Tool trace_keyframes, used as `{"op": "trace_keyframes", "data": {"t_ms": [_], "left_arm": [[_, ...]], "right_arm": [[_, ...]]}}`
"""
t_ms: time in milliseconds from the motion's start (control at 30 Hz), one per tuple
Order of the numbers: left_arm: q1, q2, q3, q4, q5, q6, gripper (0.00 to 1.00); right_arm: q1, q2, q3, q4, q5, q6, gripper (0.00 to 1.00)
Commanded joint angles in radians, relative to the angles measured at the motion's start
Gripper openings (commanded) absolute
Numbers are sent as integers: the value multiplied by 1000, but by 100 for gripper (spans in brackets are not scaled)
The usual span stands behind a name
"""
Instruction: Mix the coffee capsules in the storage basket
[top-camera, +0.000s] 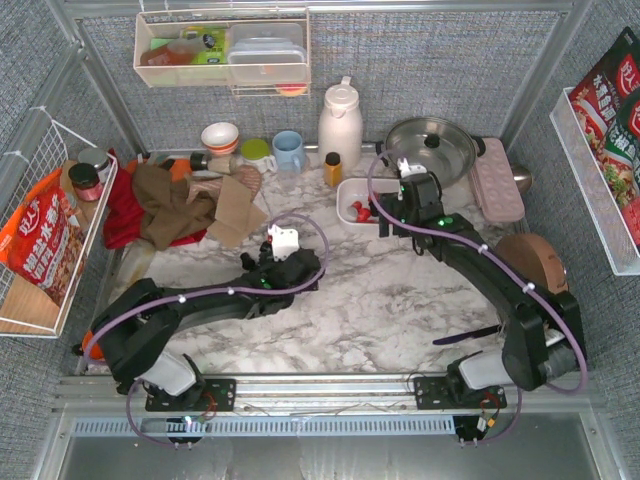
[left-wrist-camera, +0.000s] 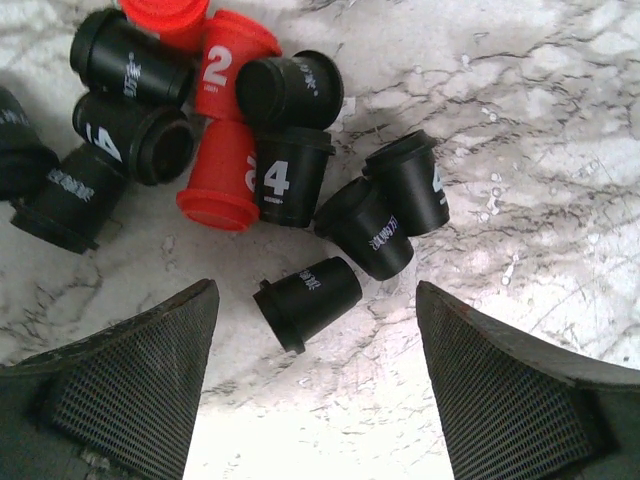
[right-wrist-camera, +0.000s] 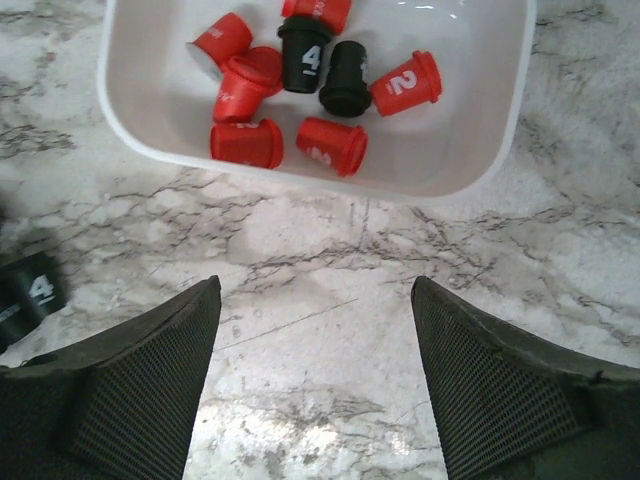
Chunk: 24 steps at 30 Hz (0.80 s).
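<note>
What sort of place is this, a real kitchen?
Probably a staged kitchen counter inside a robot test booth: a marble-look table holds a lidded pot and white jug, grey fabric panels wall it in, and a left arm and right arm are bolted at its near edge.

A shallow white rectangular plastic storage basket (right-wrist-camera: 480, 150) with rounded corners and solid walls fills the top of the right wrist view. In it lie small tapered plastic coffee capsules (right-wrist-camera: 247, 143), six red and two black, mostly tipped on their sides and some numbered in white. In the upper left of the left wrist view, mostly black capsules with three red ones lie heaped on marbled tabletop (left-wrist-camera: 560, 120). One black capsule (left-wrist-camera: 307, 302) lies on its side just below them.
</note>
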Motion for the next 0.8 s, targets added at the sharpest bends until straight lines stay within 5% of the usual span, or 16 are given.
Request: {"op": "trace_keyframes", "data": {"t_ms": [0,267,767], "left_arm": [[0,70,74,-164,-17,-262,87],[-8,290,300,-463,-109,-437,79],[-36,297,332,-562,-101,-468,71]], "right_arm": [[2,-65,-45,43,-64,37,81],[2,-118,-79,58,-97,43,81],[1,-117,-124,84,-148,62,81]]}}
